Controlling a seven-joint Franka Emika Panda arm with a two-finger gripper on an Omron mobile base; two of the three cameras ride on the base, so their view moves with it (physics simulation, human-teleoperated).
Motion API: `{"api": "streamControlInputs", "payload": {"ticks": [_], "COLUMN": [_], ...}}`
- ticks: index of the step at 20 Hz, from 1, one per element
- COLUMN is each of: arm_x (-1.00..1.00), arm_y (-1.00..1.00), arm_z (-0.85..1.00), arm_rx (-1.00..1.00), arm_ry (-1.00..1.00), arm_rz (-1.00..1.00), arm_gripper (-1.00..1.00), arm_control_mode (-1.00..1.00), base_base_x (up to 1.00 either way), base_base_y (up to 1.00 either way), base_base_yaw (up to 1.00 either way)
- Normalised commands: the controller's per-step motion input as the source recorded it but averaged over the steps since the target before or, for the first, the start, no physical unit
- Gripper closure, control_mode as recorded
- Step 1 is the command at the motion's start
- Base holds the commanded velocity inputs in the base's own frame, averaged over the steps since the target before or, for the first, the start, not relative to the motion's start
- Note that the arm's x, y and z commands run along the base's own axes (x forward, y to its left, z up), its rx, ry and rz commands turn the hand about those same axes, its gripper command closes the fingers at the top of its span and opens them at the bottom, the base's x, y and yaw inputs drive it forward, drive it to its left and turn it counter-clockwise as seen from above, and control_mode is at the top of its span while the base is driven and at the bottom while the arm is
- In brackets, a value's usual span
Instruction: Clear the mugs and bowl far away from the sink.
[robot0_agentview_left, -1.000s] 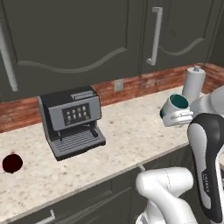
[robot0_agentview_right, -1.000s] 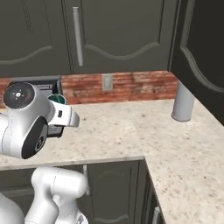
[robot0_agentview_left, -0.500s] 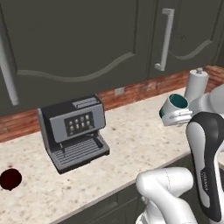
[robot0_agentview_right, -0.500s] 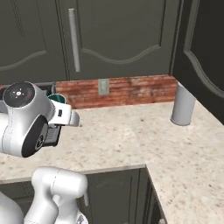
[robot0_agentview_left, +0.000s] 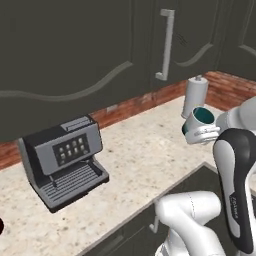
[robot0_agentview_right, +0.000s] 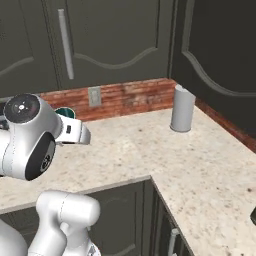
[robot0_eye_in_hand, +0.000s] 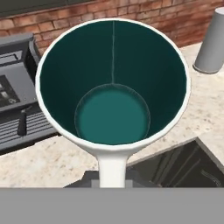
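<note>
Above the counter: I carry the white mug (robot0_agentview_left: 199, 121) in the air, clear of the speckled counter (robot0_agentview_left: 145, 150).
Claw: my claw (robot0_agentview_left: 202, 134) is clamped together on the mug's handle, which runs down from the rim to my fingers at the bottom of the hand view.
Mug against claw: the mug (robot0_eye_in_hand: 113, 83) sits right in front of my claw, its mouth turned toward the hand camera, teal lining and round bottom in plain sight; nothing in it.
Mug in the room: from the left base view it hangs just before the grey canister (robot0_agentview_left: 195, 96); from the right base view only its teal rim (robot0_agentview_right: 65, 113) peeks past my wrist.
Coffee machine: the coffee machine (robot0_agentview_left: 64, 161) stands on the counter well to the left of the mug, against the brick backsplash (robot0_agentview_left: 130, 104).
Canister: upright in the corner (robot0_agentview_right: 182, 108), apart from the mug.
</note>
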Motion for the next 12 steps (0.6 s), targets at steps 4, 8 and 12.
{"api": "streamControlInputs", "payload": {"ticks": [4, 8, 12], "arm_x": [0.0, 0.0, 0.0], "arm_y": [0.0, 0.0, 0.0], "arm_z": [0.0, 0.0, 0.0], "arm_rx": [0.0, 0.0, 0.0], "arm_ry": [0.0, 0.0, 0.0], "arm_rz": [0.0, 0.0, 0.0], "arm_gripper": [1.0, 1.0, 1.0], "arm_control_mode": [1.0, 1.0, 1.0], "base_base_x": [0.4, 0.11, 0.03], "base_base_y": [-0.37, -0.27, 0.0], "base_base_yaw": [-0.46, -0.41, -0.24]}}
